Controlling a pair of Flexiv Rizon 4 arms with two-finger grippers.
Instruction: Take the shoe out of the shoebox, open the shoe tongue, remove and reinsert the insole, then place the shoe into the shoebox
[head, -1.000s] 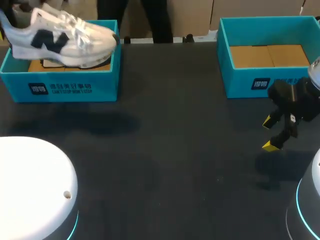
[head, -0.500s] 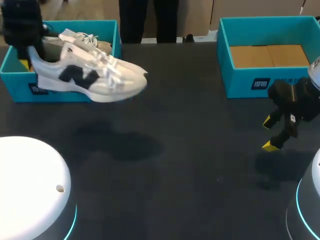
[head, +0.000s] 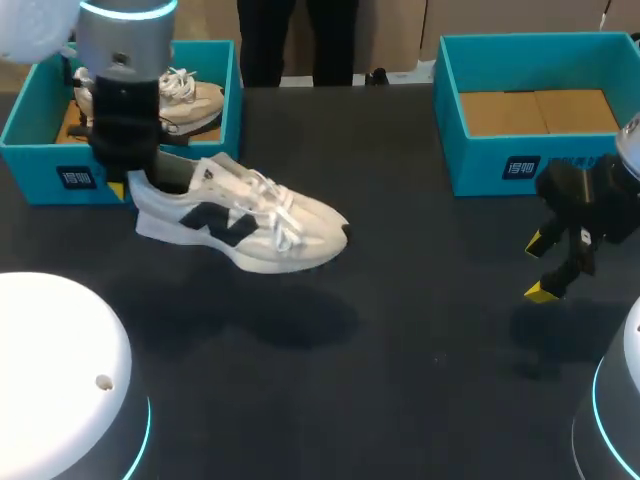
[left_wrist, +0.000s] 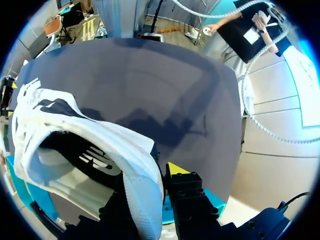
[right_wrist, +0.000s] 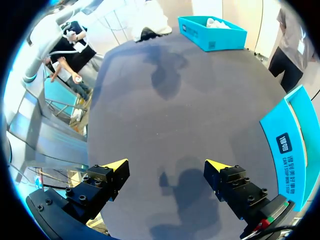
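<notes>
From above, the left jaws grip the heel of the shoe (head: 240, 225). It hangs just in front of the shoebox (head: 150, 178), with its toe pointing toward the right jaws, well apart. Left wrist: the jaws pinch the heel wall. Right wrist: the jaws are wide open over the worktop (right_wrist: 165, 100).

white sneaker (head: 240, 225) with navy logo, raised by heel, toe right, teal shoebox (head: 35, 176) behind it

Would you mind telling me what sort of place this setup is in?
Probably a robot lab bench: a dark table bearing two teal shoeboxes, and the left gripper holding a white sneaker by its heel.
</notes>
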